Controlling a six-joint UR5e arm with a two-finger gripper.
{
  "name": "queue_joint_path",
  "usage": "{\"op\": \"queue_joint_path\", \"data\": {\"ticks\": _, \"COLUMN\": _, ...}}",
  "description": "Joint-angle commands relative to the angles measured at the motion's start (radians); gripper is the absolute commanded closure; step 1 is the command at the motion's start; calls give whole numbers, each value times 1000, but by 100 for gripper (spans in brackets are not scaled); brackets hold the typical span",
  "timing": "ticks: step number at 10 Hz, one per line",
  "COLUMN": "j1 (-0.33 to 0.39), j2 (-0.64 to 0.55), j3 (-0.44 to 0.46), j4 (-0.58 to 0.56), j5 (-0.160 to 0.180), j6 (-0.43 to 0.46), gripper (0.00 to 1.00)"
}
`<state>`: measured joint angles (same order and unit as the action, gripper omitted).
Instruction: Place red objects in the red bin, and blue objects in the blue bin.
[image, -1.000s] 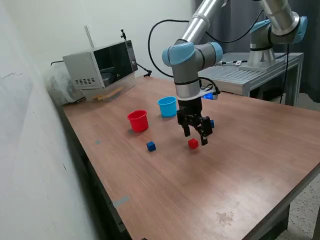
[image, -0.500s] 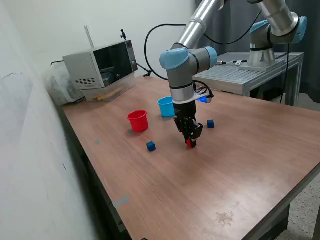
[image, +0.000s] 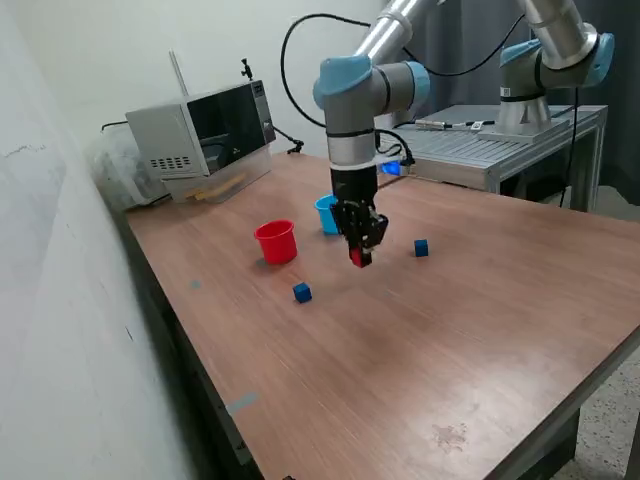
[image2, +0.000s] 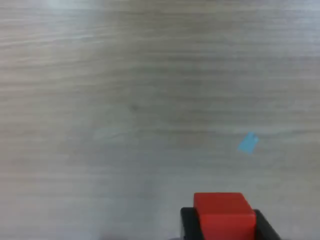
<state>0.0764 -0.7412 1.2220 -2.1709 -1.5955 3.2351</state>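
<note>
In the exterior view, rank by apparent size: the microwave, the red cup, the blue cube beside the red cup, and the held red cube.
1. Microwave, far the largest.
2. Red cup.
3. Blue cube and the red cube in the gripper: both tiny and alike, and the fingers partly hide the red one, so unranked.

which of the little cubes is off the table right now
The red cube, pinched in the gripper above the wood. The two blue cubes, one near the red cup and one on the exterior view's right, sit on the table.

We see a red cube (image: 358, 258) in black fingers (image2: 188, 226), two dark blue cubes (image: 302, 292) (image: 421, 248), the red cup (image: 276, 241) and light blue cup (image: 327, 213) on brown woodgrain table (image: 400, 350).
</note>
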Motion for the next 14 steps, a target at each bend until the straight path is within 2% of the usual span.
{"op": "queue_joint_path", "data": {"ticks": 1, "j1": -62, "j2": -85, "j3": -3, "j4": 37, "j5": -18, "j6": -11, "gripper": 100}}
{"op": "queue_joint_path", "data": {"ticks": 4, "j1": -177, "j2": -127, "j3": -29, "j4": 115, "j5": -41, "j6": -55, "gripper": 100}}
{"op": "queue_joint_path", "data": {"ticks": 6, "j1": -259, "j2": -115, "j3": -74, "j4": 115, "j5": -41, "j6": -72, "gripper": 100}}
{"op": "queue_joint_path", "data": {"ticks": 8, "j1": -276, "j2": -51, "j3": -117, "j4": 102, "j5": -35, "j6": -115, "gripper": 100}}
{"op": "queue_joint_path", "data": {"ticks": 11, "j1": -294, "j2": 18, "j3": -176, "j4": 98, "j5": -27, "j6": -115, "gripper": 100}}
{"op": "queue_joint_path", "data": {"ticks": 14, "j1": -306, "j2": 39, "j3": -155, "j4": 98, "j5": -27, "j6": -120, "gripper": 100}}
